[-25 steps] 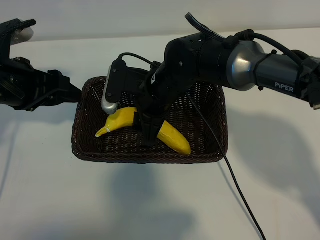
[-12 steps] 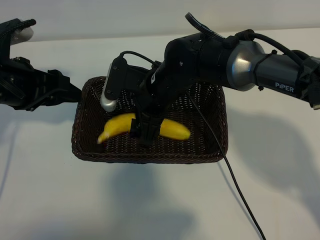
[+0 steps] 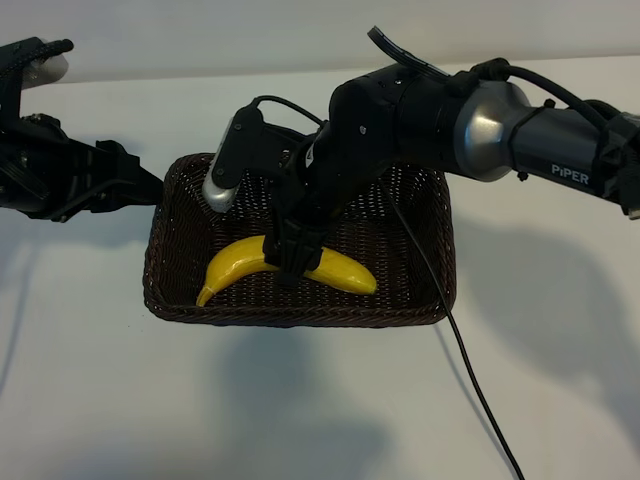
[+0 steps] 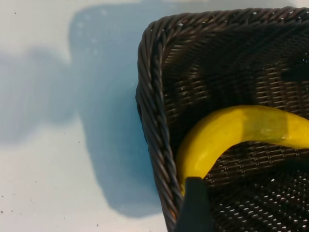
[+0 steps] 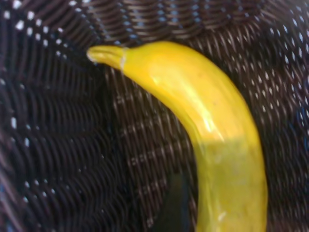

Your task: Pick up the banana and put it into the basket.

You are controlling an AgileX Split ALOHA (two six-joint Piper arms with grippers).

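Banana [image 3: 340, 268] lying loose on the floor of the wicker basket [image 3: 436, 300]; right tool [image 3: 291, 258] open just above it; left tool [image 3: 135, 186] open beside the basket's rim.

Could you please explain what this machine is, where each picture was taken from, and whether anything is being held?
These are two robot arms mounted apart at a white table, each ending in a two-fingered gripper. The wide picture comes from an outside camera facing the arms; the two close-ups come from small cameras on each arm's wrist.

On the table stands a dark wicker basket, and a yellow banana lies on its floor, stem tip near the basket's left wall. The right gripper hangs just above the banana's middle with its fingers open, so nothing is held. The left gripper waits, open, beside the basket's left rim; its wrist camera looks down at that corner and the banana. The right wrist camera sees the banana from directly above.
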